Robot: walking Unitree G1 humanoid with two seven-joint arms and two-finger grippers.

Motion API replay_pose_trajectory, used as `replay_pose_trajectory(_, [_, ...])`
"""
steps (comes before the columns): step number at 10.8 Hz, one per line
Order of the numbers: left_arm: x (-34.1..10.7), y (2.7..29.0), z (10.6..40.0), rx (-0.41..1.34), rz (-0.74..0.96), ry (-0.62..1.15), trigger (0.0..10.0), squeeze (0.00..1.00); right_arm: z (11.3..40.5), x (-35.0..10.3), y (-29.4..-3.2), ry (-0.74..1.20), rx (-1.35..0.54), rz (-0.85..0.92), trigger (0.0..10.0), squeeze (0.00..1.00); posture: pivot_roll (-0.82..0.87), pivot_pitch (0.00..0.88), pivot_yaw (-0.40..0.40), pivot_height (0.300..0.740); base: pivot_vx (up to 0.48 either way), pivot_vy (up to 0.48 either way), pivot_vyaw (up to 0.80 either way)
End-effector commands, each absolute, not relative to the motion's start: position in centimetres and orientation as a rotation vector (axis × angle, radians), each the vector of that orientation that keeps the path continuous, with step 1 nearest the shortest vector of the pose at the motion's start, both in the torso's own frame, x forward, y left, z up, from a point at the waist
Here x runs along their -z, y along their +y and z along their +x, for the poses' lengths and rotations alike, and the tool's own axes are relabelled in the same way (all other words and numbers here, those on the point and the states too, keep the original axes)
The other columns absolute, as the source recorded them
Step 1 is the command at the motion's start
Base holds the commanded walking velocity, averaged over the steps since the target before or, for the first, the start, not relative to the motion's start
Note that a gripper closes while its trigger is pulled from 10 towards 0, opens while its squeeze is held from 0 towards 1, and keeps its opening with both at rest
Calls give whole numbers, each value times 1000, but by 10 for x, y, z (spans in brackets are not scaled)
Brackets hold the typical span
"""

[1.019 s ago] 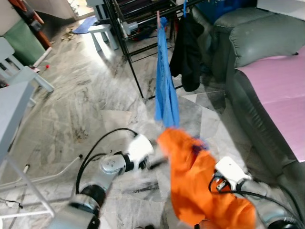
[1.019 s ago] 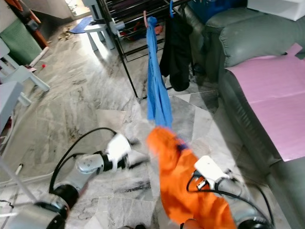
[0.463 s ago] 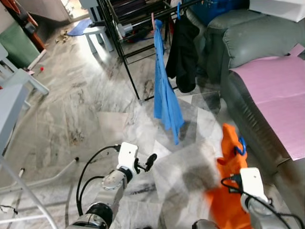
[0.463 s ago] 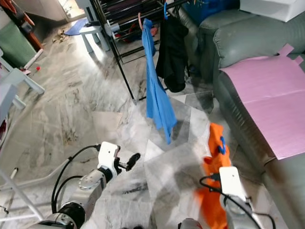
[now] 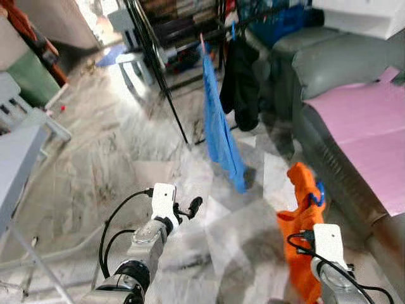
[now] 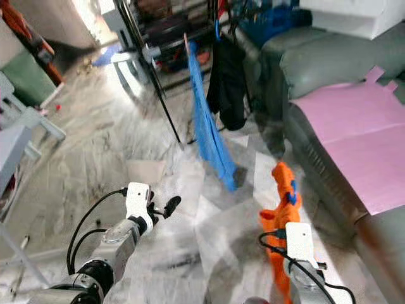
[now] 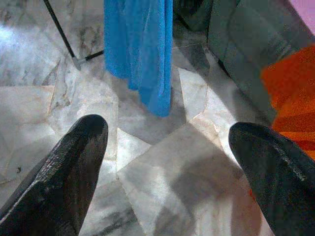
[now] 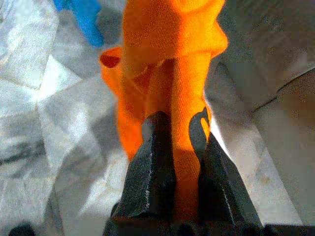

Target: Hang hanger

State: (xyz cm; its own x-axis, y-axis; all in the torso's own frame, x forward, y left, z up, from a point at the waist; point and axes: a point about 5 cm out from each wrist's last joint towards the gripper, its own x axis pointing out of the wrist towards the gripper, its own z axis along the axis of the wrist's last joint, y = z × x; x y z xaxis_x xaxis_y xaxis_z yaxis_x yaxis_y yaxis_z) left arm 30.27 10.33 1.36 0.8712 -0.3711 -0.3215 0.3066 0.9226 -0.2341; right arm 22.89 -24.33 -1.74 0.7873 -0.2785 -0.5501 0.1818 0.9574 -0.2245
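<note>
Holding an orange garment on a blue hanger in our right gripper, fingers clamped narrowly on the cloth.

Our left gripper hovers over the marble floor at about 7 o'clock, fingers spread wide and empty. At 12 o'clock a blue shirt and a black garment hang on the drying rack; the grey sofa sits at 2 o'clock.

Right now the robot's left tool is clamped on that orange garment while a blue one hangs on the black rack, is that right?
Not quite: it is the right tool that is clamped on the orange garment, as the right wrist view shows. The left tool is open and holds nothing. The blue garment does hang on the black rack.
</note>
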Motion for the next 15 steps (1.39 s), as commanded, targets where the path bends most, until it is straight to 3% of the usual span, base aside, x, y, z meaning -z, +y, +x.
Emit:
replay_pose_trajectory(1, [-14, 108, 305, 340, -187, 382, 10000, 0, 235, 13, -233, 577, 226, -158, 10000, 0, -305, 0, 206, 740, 337, 0, 0])
replay_pose_trajectory(6, [-6, 106, 296, 285, -233, 381, 10000, 0, 246, 13, -227, 596, 149, -209, 10000, 0, -226, 0, 110, 740, 353, 0, 0])
replay_pose_trajectory(11, [-2, 99, 291, 290, -214, 408, 10000, 0, 236, 20, -223, 622, 129, -214, 10000, 0, -241, 0, 111, 740, 303, 0, 0])
replay_pose_trajectory(15, [-1, 130, 291, 87, -168, 376, 10000, 0, 247, 23, -209, 671, 24, -261, 10000, 0, -71, 3, -26, 740, 0, 0, 0])
